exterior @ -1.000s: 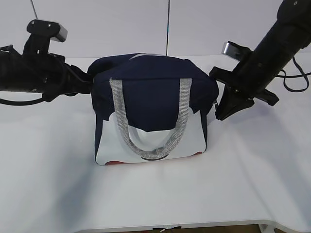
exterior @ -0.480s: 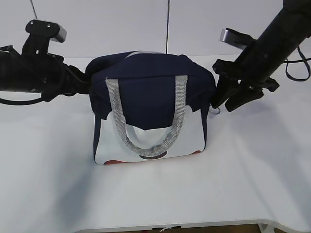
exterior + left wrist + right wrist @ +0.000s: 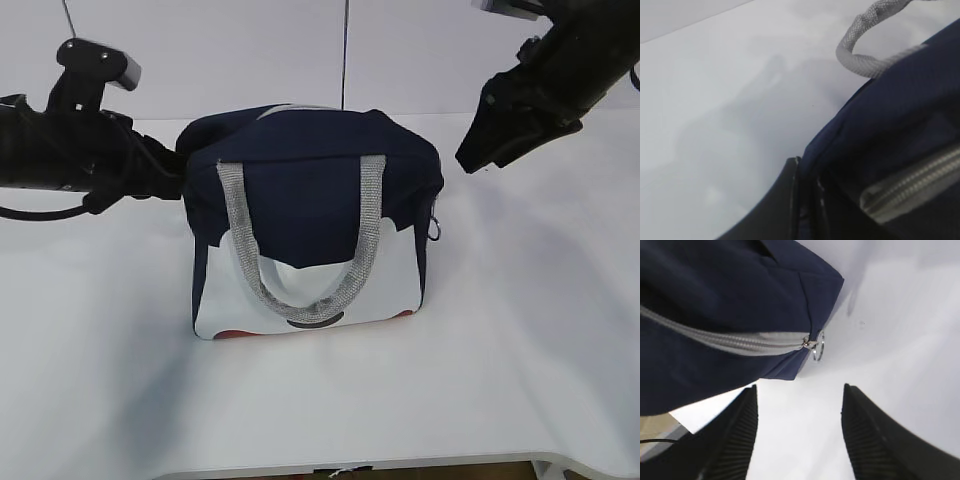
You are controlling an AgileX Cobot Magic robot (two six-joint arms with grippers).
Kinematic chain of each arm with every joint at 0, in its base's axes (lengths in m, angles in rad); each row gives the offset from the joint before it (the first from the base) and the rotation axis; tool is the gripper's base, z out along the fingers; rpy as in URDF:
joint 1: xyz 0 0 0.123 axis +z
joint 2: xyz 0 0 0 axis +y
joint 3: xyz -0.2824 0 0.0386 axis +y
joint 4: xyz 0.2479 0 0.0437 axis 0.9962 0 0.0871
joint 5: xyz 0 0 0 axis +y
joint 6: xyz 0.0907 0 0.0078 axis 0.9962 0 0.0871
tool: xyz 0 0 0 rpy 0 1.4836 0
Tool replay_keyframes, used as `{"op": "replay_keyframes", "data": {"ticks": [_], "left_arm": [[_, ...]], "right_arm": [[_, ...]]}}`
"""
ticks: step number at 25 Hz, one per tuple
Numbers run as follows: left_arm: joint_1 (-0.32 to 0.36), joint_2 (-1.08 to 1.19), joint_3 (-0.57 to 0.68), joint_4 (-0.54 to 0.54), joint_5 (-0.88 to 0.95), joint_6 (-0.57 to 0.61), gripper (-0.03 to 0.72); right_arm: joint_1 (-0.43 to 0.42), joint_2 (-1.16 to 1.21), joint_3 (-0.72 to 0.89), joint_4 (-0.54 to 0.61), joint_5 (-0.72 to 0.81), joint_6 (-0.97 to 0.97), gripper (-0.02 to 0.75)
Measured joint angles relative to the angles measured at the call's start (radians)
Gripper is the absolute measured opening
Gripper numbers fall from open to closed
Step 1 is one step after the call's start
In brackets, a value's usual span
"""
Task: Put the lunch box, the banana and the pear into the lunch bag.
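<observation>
The navy lunch bag point(image 3: 310, 190) stands upright mid-table, with white lower panels and grey handles point(image 3: 372, 230). Its grey zipper point(image 3: 725, 340) looks drawn shut up to the ring pull point(image 3: 818, 351), which hangs at the bag's right end point(image 3: 436, 232). My left gripper point(image 3: 183, 170) is shut on the navy fabric at the bag's left end point(image 3: 807, 172). My right gripper point(image 3: 472, 155) hovers above and to the right of the bag, open and empty point(image 3: 799, 387), clear of the ring. The lunch box, the banana and the pear are out of view.
The white table point(image 3: 520, 330) stretches around the bag, and its front edge point(image 3: 350, 465) runs along the bottom. A thin strip of red point(image 3: 235, 335) shows at the bag's base. A white wall stands behind.
My right gripper has opened, let go of the ring pull and risen up and to the right. The ring now dangles at the bag's side. The left arm has stayed put.
</observation>
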Motion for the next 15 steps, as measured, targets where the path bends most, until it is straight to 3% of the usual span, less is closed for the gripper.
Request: {"op": "replay_keyframes", "data": {"ticks": [5, 12, 15], "left_arm": [[0.005, 0.0, 0.0, 0.057, 0.018, 0.065, 0.036], [0.005, -0.002, 0.001, 0.303, 0.003, 0.076, 0.282], [0.005, -0.034, 0.001, 0.36, -0.001, 0.076, 0.317]], "right_arm": [[0.0, -0.018, 0.0, -0.005, 0.004, -0.034, 0.446], [0.0, -0.041, 0.0, -0.009, 0.004, -0.021, 0.444], [0.0, -0.062, 0.0, -0.011, 0.005, -0.021, 0.443]]}}
